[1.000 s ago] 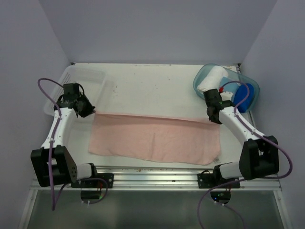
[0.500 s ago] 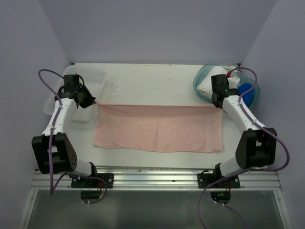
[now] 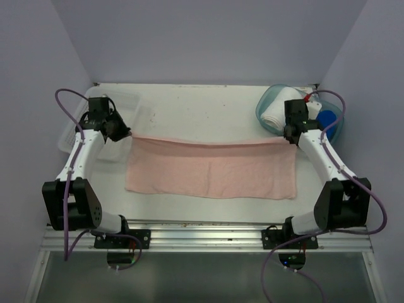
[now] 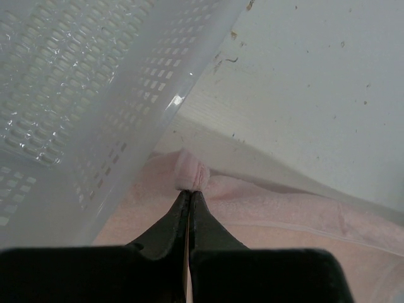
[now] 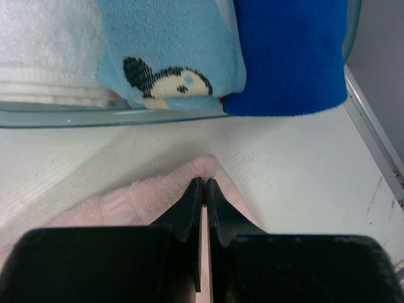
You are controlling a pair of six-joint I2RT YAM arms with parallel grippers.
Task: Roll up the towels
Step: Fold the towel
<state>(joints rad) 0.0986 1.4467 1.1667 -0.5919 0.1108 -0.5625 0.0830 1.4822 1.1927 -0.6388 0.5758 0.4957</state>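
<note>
Pale pink cloth towel (image 3: 211, 167) is held up by its far edge, only its near part lying mid-table, no roll started yet. Left gripper (image 4: 190, 192) is clamped on its far left corner, right gripper (image 5: 203, 183) on its far right. Royal blue cloth towel (image 5: 287, 57) sits bundled in the clear bluish tub (image 5: 76, 115).

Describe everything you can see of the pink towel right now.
The pink towel is a pale pink, soft terry-looking cloth, spread open as a wide rectangle, only its near part on the white table. Its far edge is stretched straight between its two far corners, each pinched in shut jaws: the left gripper and the right gripper. The near edge lies flat, slightly wavy. It is not rolled yet.
</note>
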